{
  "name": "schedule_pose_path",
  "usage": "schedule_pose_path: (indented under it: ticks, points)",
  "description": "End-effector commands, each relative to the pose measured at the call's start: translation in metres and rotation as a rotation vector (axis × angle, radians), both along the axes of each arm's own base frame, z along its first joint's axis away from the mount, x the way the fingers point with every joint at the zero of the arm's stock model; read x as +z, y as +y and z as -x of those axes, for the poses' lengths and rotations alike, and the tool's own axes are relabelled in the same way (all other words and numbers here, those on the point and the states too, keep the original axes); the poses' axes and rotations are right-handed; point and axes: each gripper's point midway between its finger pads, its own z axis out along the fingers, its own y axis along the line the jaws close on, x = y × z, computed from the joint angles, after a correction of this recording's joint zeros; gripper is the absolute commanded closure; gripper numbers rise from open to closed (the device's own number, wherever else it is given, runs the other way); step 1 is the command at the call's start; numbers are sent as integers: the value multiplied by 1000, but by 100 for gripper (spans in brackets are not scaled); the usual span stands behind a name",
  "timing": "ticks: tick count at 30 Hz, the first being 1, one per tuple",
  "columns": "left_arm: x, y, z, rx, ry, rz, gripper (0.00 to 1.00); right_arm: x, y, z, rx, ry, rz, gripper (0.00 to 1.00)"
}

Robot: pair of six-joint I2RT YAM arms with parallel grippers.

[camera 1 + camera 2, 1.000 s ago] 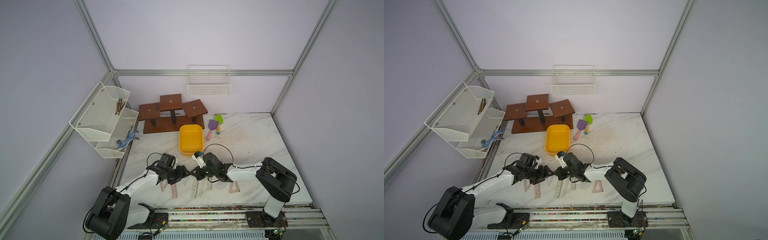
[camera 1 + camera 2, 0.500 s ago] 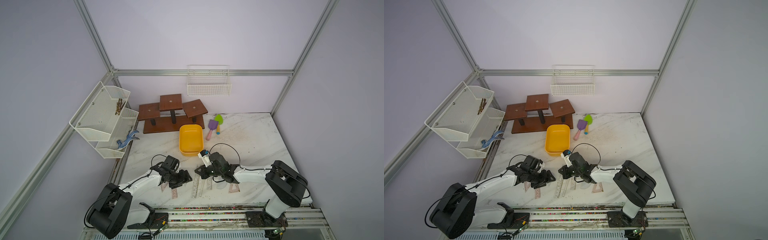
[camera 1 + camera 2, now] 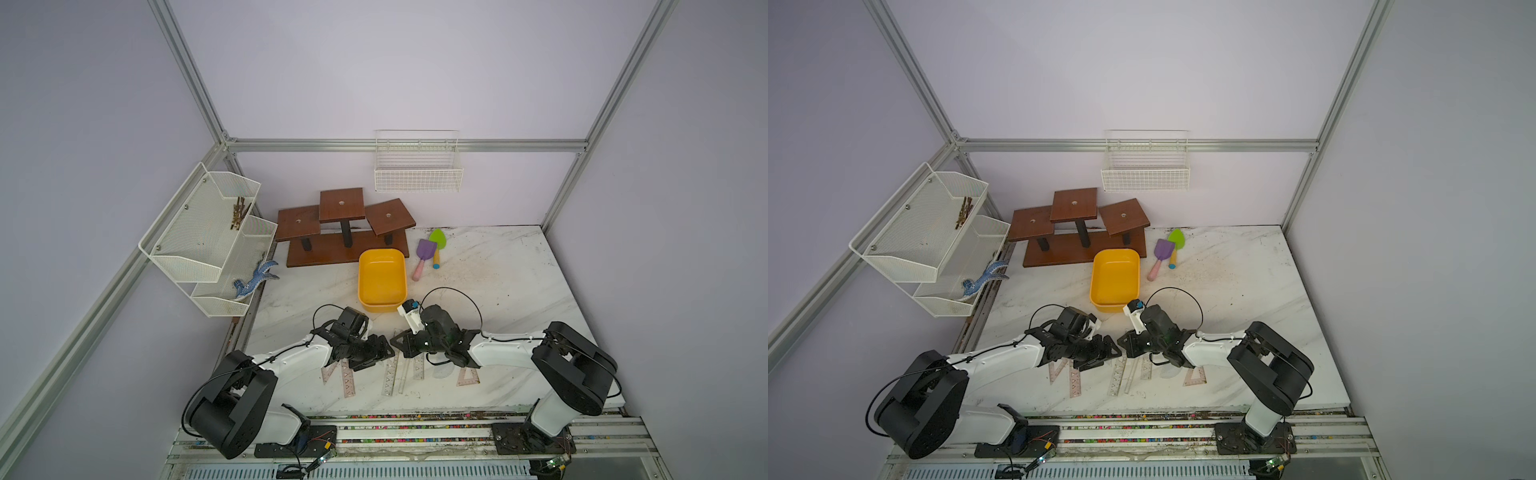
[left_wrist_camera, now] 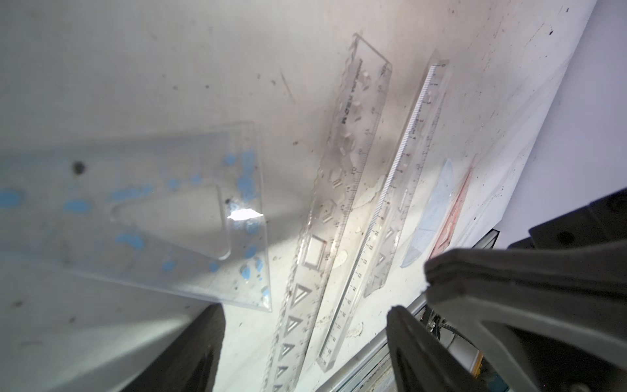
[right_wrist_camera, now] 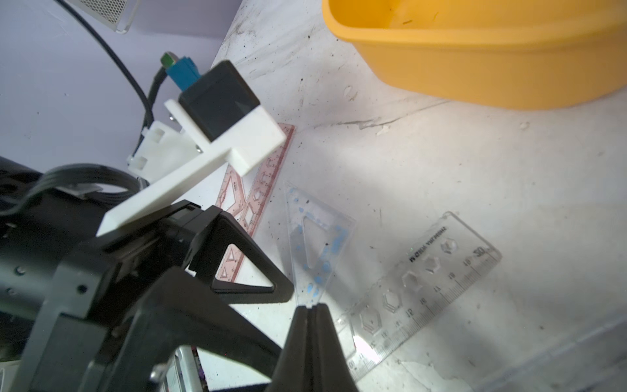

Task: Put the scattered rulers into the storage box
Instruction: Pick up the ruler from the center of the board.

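My right tool [image 5: 308, 310] was pressed together on the narrow corner of the clear set square [image 5: 326, 258], pinching it. My left tool [image 4: 305, 312] stood spread, that square's wide end just ahead of its fingers. Other rulers [image 3: 390, 376] lay on the tabletop [image 3: 498, 291]; the storage box [image 5: 475, 68] sat near, beyond both tools.

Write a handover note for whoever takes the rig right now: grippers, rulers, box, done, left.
Right gripper: shut on a corner of the clear set square, held off the table.
Left gripper: open, empty, close beside that set square.
Other rulers: flat on the table near its front edge, below both arms.
Yellow box: empty, just behind the grippers.
Done: one piece picked up. Left: box it, then all the rest.
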Motion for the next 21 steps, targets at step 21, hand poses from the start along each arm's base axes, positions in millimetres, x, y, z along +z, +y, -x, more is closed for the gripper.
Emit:
schedule_pose_path:
  ticks: [21]
  points:
    - [38,82,-47,220,-175,-146,21,-34,40,-12,74,48,24,100]
